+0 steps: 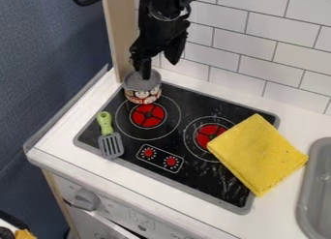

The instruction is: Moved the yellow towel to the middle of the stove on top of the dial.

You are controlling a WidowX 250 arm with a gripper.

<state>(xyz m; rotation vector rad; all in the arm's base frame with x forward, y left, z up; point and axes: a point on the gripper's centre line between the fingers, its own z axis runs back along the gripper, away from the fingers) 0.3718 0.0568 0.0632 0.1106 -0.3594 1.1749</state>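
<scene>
Seeing the yellow towel (257, 155) flat across the stove's (123, 155) right edge, partly on the counter (279, 218), right of the dials (160, 156). Slanting lengthwise from upper left to lower right, only slightly longer than wide. Also seeing the gripper (159, 69) at the pot (142, 91), spread wide.

Over there lies a green-handled spatula (111, 143), with a patterned pot (142, 95) beyond; grey sink (306, 185) at right, white-tiled wall (253, 47) behind.
</scene>
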